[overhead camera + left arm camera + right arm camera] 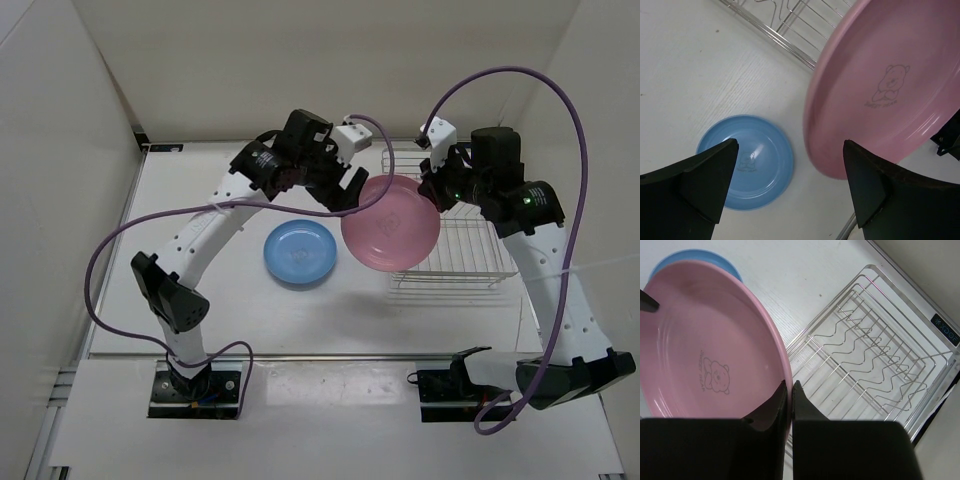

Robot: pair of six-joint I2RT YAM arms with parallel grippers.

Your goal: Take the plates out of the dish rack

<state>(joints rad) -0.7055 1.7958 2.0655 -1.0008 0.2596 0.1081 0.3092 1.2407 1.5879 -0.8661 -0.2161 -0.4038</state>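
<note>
- two plates are out of the wires: the blue plate (pixel 300 252) lies flat on the table (pixel 200 310), left of the dish rack (pixel 470 255) and apart from it.
- white walls close the table in on the left, back and right; the rack sits at the back right, close to the right wall.
- bare table surface shows between the blue plate and my bases, and to the plate's left.
- my right gripper (pixel 789 400) is pinched tight on the rim of the pink plate (pixel 390 228), one finger on each face.
- the pink plate hangs tilted in the air, its right part over the rack's left end, its left rim above the table beside the blue plate.
- my left gripper (pixel 790 180) stands wide apart at the pink plate's left rim; the rim sits between the fingers, nearer one, and i cannot tell whether it touches.
- the rack shows its wavy divider wires and raised sides in the right wrist view.
</note>
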